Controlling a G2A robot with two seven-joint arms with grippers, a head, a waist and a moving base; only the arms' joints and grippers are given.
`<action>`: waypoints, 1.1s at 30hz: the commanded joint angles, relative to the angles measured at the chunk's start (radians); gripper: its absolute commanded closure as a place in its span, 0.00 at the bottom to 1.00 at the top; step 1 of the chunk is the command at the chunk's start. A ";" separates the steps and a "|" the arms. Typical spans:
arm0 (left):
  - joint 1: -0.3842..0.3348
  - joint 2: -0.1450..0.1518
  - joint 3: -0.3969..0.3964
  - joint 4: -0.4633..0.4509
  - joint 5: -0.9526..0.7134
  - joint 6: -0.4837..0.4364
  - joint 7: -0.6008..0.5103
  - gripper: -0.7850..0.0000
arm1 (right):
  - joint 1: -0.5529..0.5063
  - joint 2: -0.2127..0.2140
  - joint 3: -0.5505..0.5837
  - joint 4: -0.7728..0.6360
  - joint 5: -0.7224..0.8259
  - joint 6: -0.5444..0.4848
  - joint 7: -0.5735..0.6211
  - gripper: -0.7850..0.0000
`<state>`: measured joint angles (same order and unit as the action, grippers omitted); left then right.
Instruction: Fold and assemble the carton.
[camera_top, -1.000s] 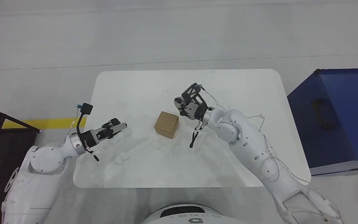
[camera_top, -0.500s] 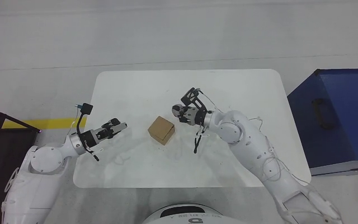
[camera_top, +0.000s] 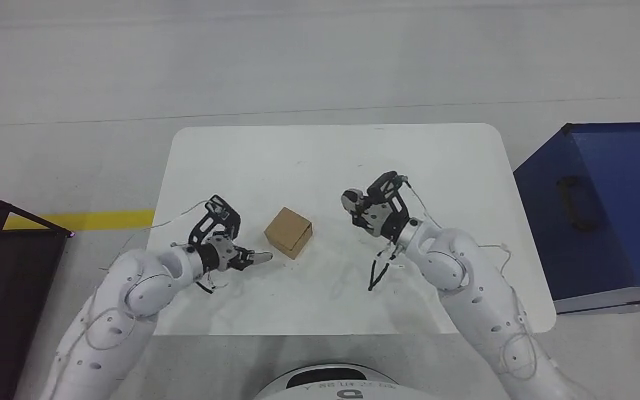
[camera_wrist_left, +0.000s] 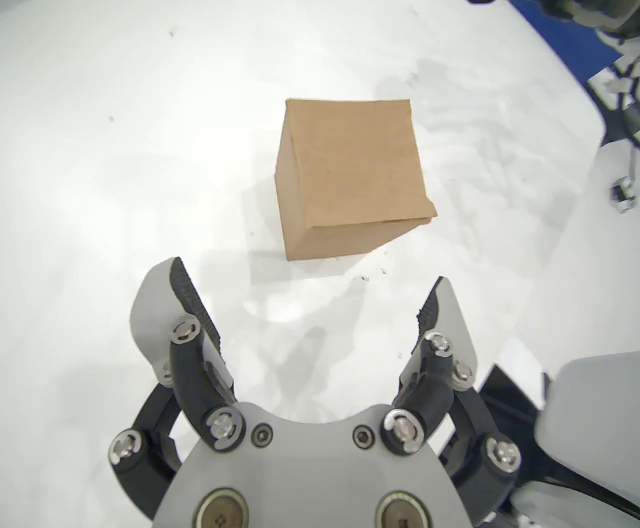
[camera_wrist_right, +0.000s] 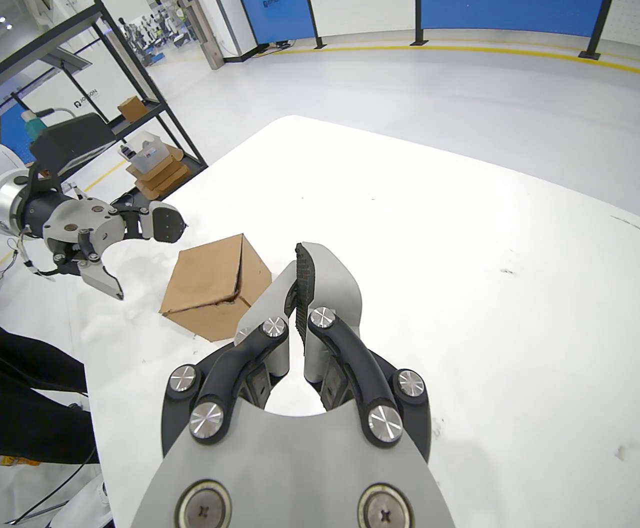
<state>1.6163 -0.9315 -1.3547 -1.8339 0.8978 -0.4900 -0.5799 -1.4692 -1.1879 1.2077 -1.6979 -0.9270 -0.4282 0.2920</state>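
my l gripper (camera_wrist_left: 305, 282), jaws apart, came up near carton (camera_wrist_left: 350, 170) as my closed r gripper (camera_wrist_right: 301, 260) backed off, prob l's turn to press.

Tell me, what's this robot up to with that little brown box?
Its job is to fold the box into shape. The box sits on the white table between the two arms, already a cube, though one side seam gapes a little. Neither arm holds it. The left gripper is open just short of it, and the right gripper is shut, off to the other side.
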 joint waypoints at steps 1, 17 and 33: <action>-0.008 -0.005 0.041 0.003 0.132 0.021 0.067 0.00 | -0.040 0.006 0.025 -0.015 -0.003 -0.003 -0.020 1.00; -0.227 -0.084 0.356 0.126 0.455 0.225 0.284 0.00 | -0.145 0.032 0.133 -0.028 0.003 -0.105 -0.082 1.00; -0.113 -0.036 0.005 0.086 0.269 0.191 0.256 0.00 | -0.084 0.041 0.141 0.028 0.033 -0.188 -0.074 1.00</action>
<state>1.5121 -0.9675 -1.3420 -1.7539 1.1535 -0.3215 -0.3286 -1.5534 -1.1470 1.3480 -1.6694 -0.8931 -0.6159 0.2182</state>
